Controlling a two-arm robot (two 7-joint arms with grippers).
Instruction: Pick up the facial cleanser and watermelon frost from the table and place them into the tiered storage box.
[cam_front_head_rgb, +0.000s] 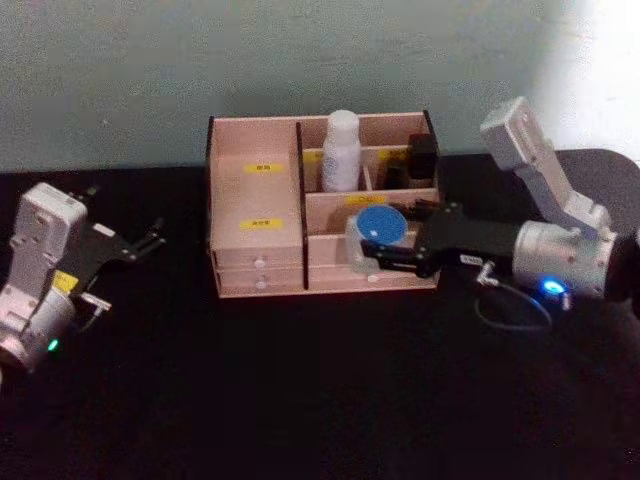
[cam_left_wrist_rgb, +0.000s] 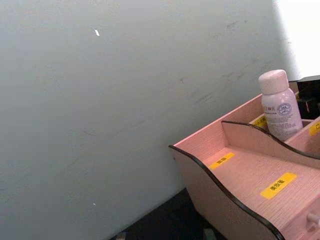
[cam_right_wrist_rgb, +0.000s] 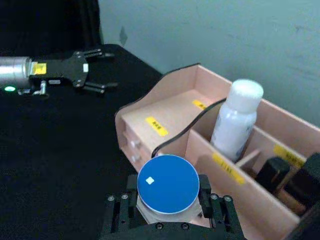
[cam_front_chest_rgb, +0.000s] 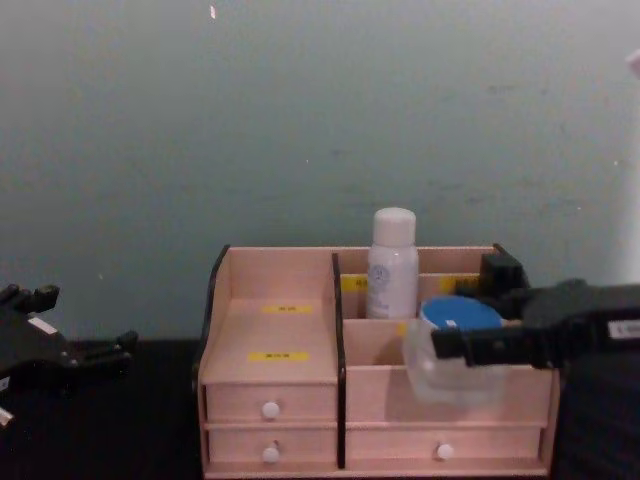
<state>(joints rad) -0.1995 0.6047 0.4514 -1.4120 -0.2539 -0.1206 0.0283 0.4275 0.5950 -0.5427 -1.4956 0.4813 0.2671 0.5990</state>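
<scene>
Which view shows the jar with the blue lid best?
The right wrist view: the jar is close, its lid seen whole, with the right gripper shut on its sides. The head view shows it small, at the box's right half. The chest view shows its clear side. The left gripper sits open, far left.

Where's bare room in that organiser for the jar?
The tiered storage box has bare left steps, outer wall to centre divider. Crowded right: facial cleanser, dark items behind; right gripper holding watermelon frost in front. Left gripper parked left.
</scene>
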